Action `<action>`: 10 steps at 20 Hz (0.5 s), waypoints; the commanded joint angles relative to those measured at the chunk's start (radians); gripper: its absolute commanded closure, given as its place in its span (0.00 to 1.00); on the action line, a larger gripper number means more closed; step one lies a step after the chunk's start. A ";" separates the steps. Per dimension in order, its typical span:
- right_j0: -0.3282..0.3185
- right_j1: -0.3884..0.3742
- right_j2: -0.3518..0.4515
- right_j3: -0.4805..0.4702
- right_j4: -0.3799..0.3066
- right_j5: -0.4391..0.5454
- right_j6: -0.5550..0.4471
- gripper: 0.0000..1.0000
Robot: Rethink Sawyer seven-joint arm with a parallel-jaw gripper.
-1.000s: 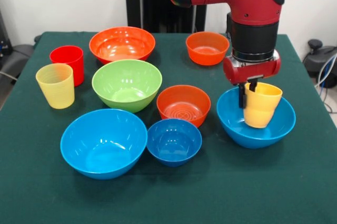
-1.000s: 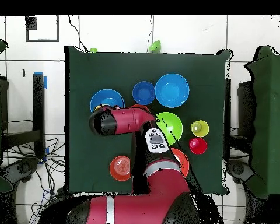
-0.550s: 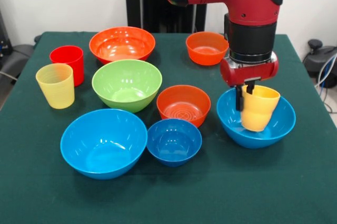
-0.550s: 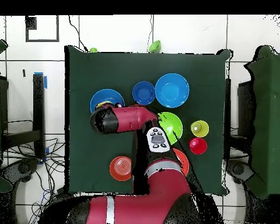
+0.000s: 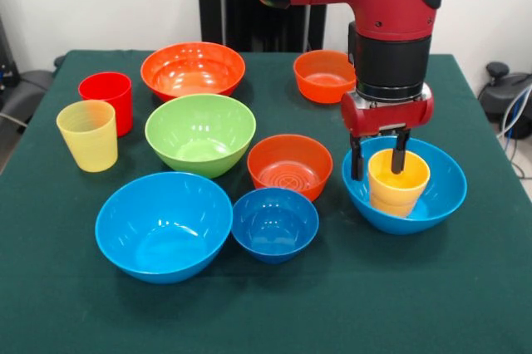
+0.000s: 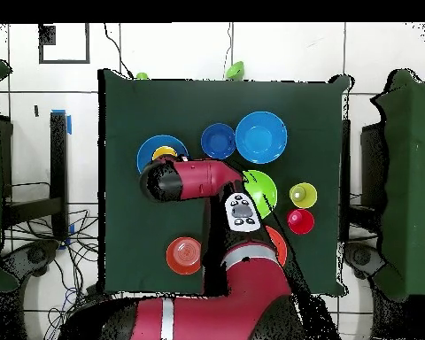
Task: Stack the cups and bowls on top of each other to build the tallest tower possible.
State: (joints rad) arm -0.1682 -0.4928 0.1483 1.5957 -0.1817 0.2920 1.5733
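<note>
Front view: open gripper (image 5: 379, 156) straddles yellow-orange cup (image 5: 398, 181) inside light-blue bowl (image 5: 438, 192).

Bright even overhead light falling on the desk (image 5: 50, 287), soft shadows lying under glossy bowls (image 5: 200, 134), small highlights glinting inside them, focus holding sharp.

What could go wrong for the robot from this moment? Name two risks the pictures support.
1. The gripper stands open with one finger inside the yellow-orange cup and one outside; lifting off-line might drag or tip the cup.
2. The cup sits roughly centred in the light-blue bowl, but if it is knocked aside, later pieces may stack crooked.
</note>
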 commanded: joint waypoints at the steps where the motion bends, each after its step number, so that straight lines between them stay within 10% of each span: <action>1: -0.001 0.025 0.036 -0.049 -0.022 0.027 0.073 0.00; 10: 0.000 0.022 0.043 -0.050 -0.021 0.059 0.057 0.00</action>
State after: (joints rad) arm -0.1681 -0.4928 0.1477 1.5957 -0.1817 0.2920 1.5733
